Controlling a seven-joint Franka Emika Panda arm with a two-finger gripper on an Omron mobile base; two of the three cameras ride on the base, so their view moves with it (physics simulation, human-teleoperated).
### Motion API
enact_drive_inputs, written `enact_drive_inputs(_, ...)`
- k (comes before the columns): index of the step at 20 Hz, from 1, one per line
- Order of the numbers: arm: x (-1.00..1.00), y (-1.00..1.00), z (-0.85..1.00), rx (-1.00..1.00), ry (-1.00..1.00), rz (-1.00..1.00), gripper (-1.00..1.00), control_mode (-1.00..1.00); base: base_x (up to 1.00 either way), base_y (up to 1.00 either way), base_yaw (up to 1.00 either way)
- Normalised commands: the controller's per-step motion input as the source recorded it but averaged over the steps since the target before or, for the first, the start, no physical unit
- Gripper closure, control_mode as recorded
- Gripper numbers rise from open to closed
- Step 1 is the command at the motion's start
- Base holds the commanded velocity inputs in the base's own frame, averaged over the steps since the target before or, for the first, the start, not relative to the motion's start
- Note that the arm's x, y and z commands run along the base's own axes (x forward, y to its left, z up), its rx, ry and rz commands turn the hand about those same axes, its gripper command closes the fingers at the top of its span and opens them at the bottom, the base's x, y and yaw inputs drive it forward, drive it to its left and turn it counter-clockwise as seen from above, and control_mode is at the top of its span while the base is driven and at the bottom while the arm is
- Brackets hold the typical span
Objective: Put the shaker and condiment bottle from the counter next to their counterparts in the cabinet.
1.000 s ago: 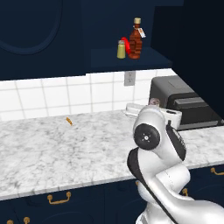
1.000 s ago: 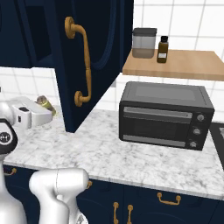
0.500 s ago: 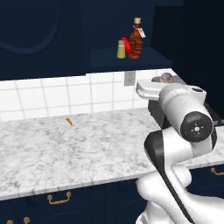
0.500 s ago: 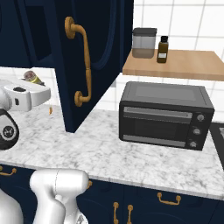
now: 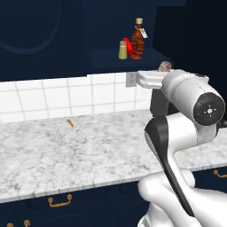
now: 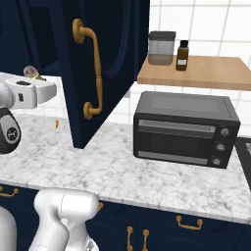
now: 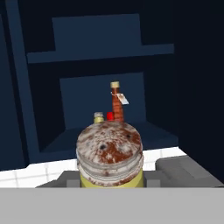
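Claw (image 7: 111, 186) clamped on the shaker (image 7: 110, 154), whose speckled greyish cap and yellow body rise close in the hand view, tilted back toward the hand between the tips. In the left base view the shaker's cap (image 5: 165, 66) pokes up above the white hand, which is raised level, well above the bench (image 5: 66, 150), and points toward the open cabinet (image 5: 128, 57). The forearm runs back to a big round joint on the right, and the upper arm drops from there to the base at the lower right. In the right base view the hand reaches in from the left edge, with the cap (image 6: 31, 72) on top of it.

On the cabinet shelf, far beyond the held shaker, stand the condiment bottle (image 5: 138, 41) with its tan cap and white tag, a second small shaker (image 5: 123, 50) just left of it, and a bright red squeeze bottle (image 5: 128, 45) partly hidden between and behind them. A small orange scrap (image 5: 69, 123) lies on the bench to the left. A black toaster oven (image 6: 185, 128) sits on the bench to the right, beyond the open cabinet door (image 6: 105, 63).
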Motion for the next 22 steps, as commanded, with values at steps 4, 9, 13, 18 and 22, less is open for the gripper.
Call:
enact_drive_inputs(4,0.3,0.0,0.54,0.09,0.1,0.0,1.0,-1.0,0.0,0.0,0.0)
enact_drive_inputs(9,0.55,0.0,0.21,0.08,0.18,0.03,1.0,-1.0,0.0,0.0,0.0)
enact_drive_inputs(13,0.76,-0.09,0.0,0.08,0.21,0.07,1.0,-1.0,0.0,0.0,0.0)
enact_drive_inputs(18,0.74,-0.09,-0.04,0.03,0.15,0.06,1.0,-1.0,0.0,0.0,0.0)
enact_drive_inputs(22,0.46,0.0,-0.12,0.0,0.05,0.03,1.0,-1.0,0.0,0.0,0.0)
